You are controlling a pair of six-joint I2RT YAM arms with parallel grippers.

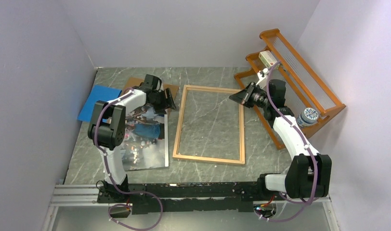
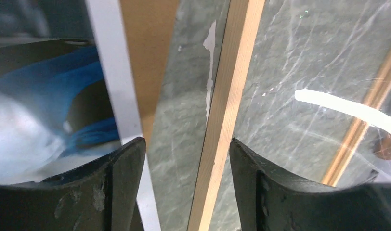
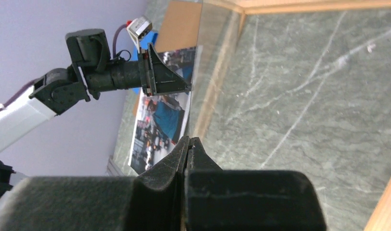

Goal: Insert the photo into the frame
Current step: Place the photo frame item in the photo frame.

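The photo (image 1: 145, 139) lies face up on the table left of the frame, under my left arm. It also shows in the left wrist view (image 2: 39, 96) and the right wrist view (image 3: 157, 120). The frame (image 1: 178, 130) lies flat mid-table, and the table shows through it. My left gripper (image 1: 170, 102) is open and empty. It hovers over the frame's left rail (image 2: 227, 110) and the photo's white border (image 2: 186, 144). My right gripper (image 1: 233, 97) is by the frame's right rail. It is shut (image 3: 189, 139) on the edge of a thin clear pane (image 3: 196, 86) over the frame.
A brown hardboard panel (image 1: 170, 89) lies behind the photo, and a blue sheet (image 1: 98, 102) lies at the far left. An orange slatted rack (image 1: 299, 72) stands at the back right. It holds a white box (image 1: 269, 58) and a patterned can (image 1: 308, 117). Walls close in on three sides.
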